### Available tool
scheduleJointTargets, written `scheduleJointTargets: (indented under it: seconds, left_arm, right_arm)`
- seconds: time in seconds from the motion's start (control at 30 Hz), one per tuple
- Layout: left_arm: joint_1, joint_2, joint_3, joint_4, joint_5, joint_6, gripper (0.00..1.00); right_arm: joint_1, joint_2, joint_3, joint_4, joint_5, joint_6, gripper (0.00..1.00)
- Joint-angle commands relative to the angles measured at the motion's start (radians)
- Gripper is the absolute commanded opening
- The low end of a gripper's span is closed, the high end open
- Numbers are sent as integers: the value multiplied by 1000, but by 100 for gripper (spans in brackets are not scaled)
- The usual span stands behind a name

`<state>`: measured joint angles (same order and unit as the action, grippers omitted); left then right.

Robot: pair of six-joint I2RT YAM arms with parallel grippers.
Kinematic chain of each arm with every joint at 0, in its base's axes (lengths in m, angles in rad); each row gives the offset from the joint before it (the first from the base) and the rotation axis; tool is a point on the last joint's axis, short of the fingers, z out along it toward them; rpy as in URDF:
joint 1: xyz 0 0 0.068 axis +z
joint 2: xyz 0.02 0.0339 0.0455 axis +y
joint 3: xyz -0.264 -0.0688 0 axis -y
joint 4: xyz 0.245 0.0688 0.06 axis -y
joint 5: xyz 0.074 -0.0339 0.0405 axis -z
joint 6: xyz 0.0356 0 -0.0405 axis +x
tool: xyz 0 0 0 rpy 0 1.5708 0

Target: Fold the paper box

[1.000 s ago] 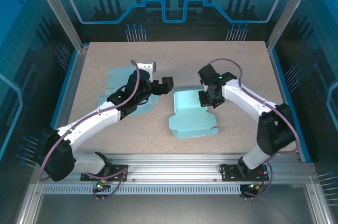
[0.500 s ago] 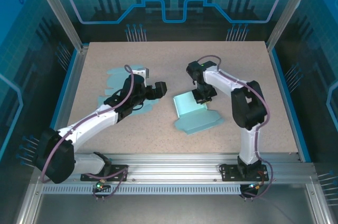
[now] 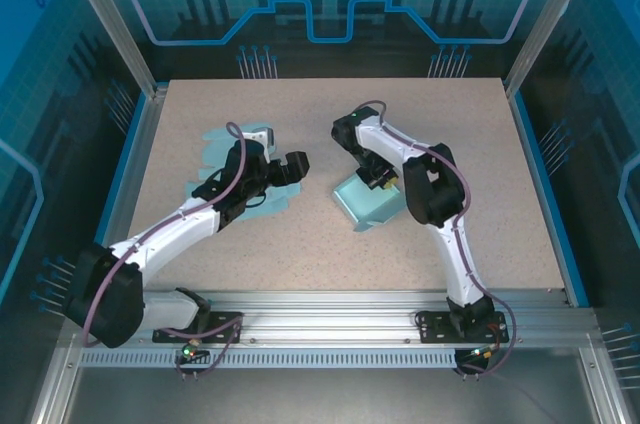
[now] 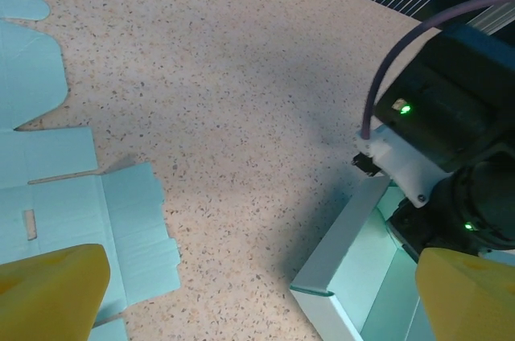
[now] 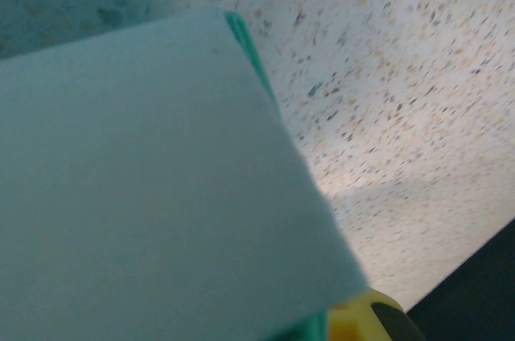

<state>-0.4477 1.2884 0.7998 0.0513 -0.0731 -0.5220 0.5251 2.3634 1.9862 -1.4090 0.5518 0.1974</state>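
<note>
Paper box [image 3: 372, 206]: on the table [image 3: 460, 124], centre-right and half-formed. One wall stands up, and the piece sits skewed with a corner toward the near edge.
Right gripper [image 3: 379, 177]: pinched tight on the box's far panel. In the wrist view the pale card [image 5: 145, 196] lies close against the lens, above a yellow finger [image 5: 362, 318].
Left gripper [image 3: 293, 166]: jaws spread wide, holding nothing. It is near the box's left side but apart from it.
Flat blank [image 3: 215, 149]: unfolded sheet under the left arm, far-left, well apart from the box.
Change: within the last second the right arm has swung inward and doubled back. The box has turned and drawn in from a wider, flatter spread.
Meaning: a panel is likely being folded up, mid-step. The left gripper seems free to brace the near wall.
</note>
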Motion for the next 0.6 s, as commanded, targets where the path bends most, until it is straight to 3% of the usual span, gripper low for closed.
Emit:
scheduleJointTargets:
  seconds: [0.0,0.27,0.57]
  left_arm:
    - [14,9,-5,32,35,-8,99]
    - [18,15,-12,29,40,-9,99]
    - [21,13,-14,19,37,0,99]
  right_arm:
    - [5,128,41,82,69,-47,8]
    - [14,144,126,87,72,-105,31]
    - [58,14,125,69,130,-106,61]
